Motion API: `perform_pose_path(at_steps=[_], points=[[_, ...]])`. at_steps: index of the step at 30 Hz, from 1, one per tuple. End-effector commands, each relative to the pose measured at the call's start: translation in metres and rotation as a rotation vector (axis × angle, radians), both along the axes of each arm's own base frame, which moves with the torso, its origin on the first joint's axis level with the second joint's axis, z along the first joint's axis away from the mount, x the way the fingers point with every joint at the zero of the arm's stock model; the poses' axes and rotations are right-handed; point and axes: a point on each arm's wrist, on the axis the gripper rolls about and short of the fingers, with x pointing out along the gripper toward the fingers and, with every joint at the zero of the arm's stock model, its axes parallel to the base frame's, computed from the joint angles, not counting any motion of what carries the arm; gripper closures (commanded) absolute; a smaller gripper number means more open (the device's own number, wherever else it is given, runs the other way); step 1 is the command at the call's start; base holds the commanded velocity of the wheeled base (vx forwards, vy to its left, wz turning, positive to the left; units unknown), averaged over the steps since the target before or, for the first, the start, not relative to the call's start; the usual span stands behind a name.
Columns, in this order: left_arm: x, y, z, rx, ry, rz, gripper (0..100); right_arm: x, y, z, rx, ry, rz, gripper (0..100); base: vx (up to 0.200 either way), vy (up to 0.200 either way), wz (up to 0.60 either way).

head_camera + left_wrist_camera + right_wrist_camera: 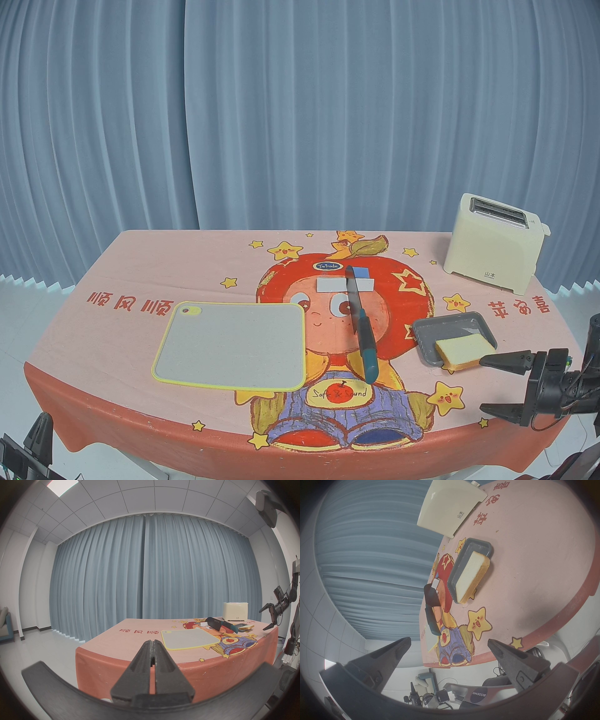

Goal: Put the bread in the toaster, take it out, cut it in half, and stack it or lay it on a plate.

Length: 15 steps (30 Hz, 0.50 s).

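Observation:
A slice of bread (464, 350) (471, 575) leans over the near rim of a small grey tray (451, 328) (475, 545) on the table's right side. The cream toaster (495, 242) (450, 503) stands behind it at the back right, slots empty. A knife (362, 323) with a teal handle lies at mid-table, blade resting on a white block (344, 285). The grey cutting board (232, 344) (188, 638) lies left of it. My right gripper (502, 386) (450, 653) is open, off the table's right front edge, just near of the bread. My left gripper (152, 664) is shut and empty, low off the front left corner.
The table carries a pink cartoon cloth (125, 275). Blue curtains (300, 112) hang behind it. Bare cloth lies at the left and along the back.

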Motion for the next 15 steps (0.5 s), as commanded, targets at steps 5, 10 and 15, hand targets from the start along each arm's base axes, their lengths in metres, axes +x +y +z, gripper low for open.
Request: perform_pose_path(at_steps=[5,10,15], points=[[0.000,0.000,-0.005,0.000,0.003,0.000,100,0.018,-0.004,-0.008,-0.011,0.030,-0.044,0,0.000,0.000,0.00],[0.000,0.000,-0.005,0.000,0.003,0.000,100,0.024,-0.008,-0.008,-0.008,0.015,-0.075,0,0.000,0.000,0.00],[0.000,0.000,-0.005,0.000,0.003,0.000,100,0.026,-0.009,-0.006,-0.002,-0.006,-0.086,0,0.000,0.000,0.00]])
